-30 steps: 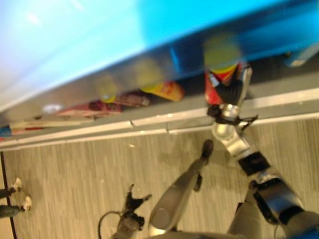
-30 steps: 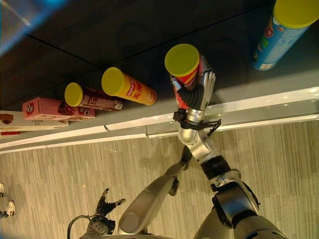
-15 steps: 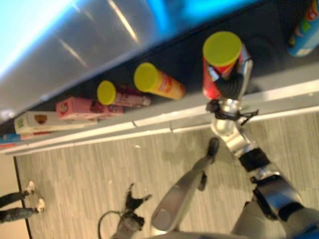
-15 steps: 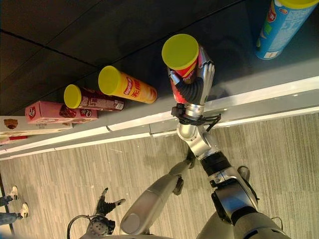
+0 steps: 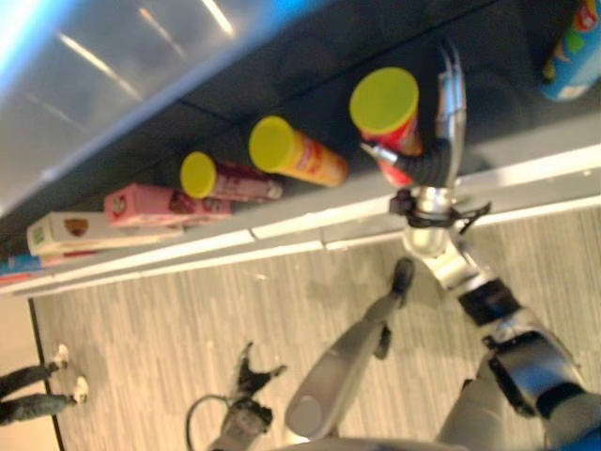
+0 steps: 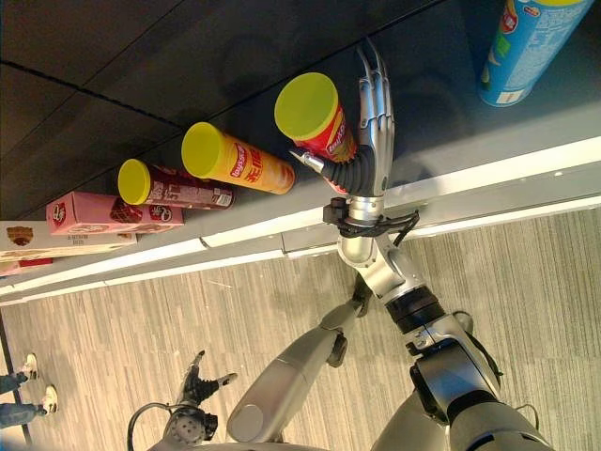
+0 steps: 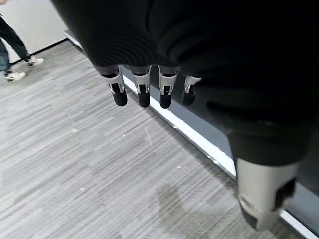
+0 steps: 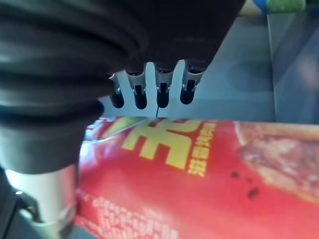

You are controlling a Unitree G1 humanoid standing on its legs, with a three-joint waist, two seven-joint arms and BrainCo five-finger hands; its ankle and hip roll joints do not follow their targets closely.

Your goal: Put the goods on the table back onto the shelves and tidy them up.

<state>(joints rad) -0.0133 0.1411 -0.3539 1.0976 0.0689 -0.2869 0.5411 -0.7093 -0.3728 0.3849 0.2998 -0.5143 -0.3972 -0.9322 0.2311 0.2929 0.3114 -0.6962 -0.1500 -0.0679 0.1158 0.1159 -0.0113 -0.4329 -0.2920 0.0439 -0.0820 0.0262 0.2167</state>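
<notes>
The right hand stands with fingers straight and spread, holding nothing, just beside the red canister on the shelf (light, stiff, slick-walled, likely tippy), best grasped round its mid-body.

The robot's arms are silver-grey with smooth rounded shells and black bands at the joints. Each wrist ends in a polished silver collar. The right hand wears a dark ribbed cover at the base of its thumb, with silver fingers beyond it. The left hand has the same ribbed cover, and its silver fingers end in dark tips.
</notes>
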